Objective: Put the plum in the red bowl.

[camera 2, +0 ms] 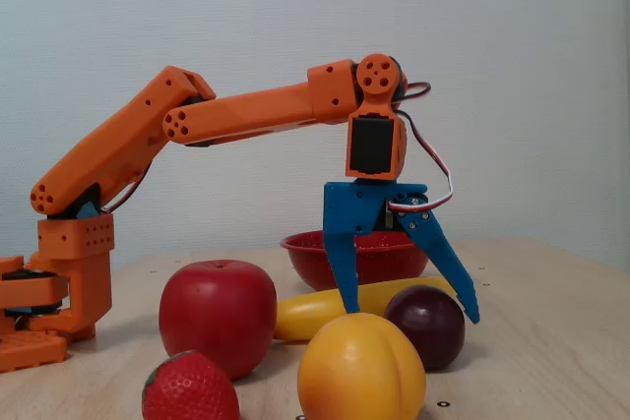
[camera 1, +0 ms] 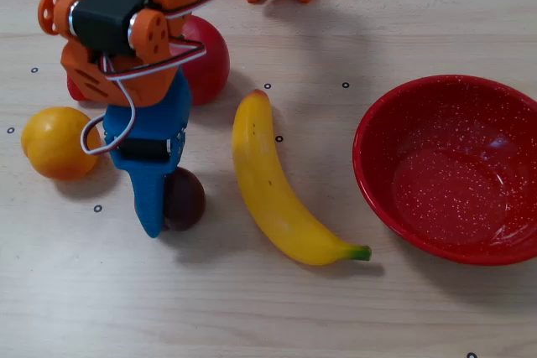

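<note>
My gripper hangs low over the wooden table, its two blue fingers spread wide apart and pointing down, clamped on nothing. The plum sits on the table between them: in the side-on fixed view one finger comes down a little to the left of it, clear of its edge, and the other slants down along its right edge, and I cannot tell whether that one touches it. In the fixed view from above, my gripper covers the left part of the plum, which shows to the right of the blue finger. The red bowl stands empty, well apart on the right side of that view, with the banana lying between it and the plum. Counting the things: one plum, one red bowl, one banana, one orange just left of my gripper, one apple behind it, and one strawberry, which the top view hides almost wholly under my arm.
</note>
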`<state>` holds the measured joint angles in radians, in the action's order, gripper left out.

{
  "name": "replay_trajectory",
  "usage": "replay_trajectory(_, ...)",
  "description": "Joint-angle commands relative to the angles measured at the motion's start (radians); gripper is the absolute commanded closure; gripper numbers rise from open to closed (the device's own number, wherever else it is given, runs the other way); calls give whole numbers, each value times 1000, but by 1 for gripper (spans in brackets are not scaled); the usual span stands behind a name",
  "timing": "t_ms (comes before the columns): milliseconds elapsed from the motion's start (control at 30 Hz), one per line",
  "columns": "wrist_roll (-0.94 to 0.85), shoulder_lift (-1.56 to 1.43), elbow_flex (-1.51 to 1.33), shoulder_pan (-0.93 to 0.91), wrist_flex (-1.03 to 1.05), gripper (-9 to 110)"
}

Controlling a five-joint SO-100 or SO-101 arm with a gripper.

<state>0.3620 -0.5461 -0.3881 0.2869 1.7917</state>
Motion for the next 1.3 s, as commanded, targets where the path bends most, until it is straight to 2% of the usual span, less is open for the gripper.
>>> replay_trajectory(0,31,-52,67,29,48,55)
replay_trajectory(1267,106,20,61,-2,-81,58)
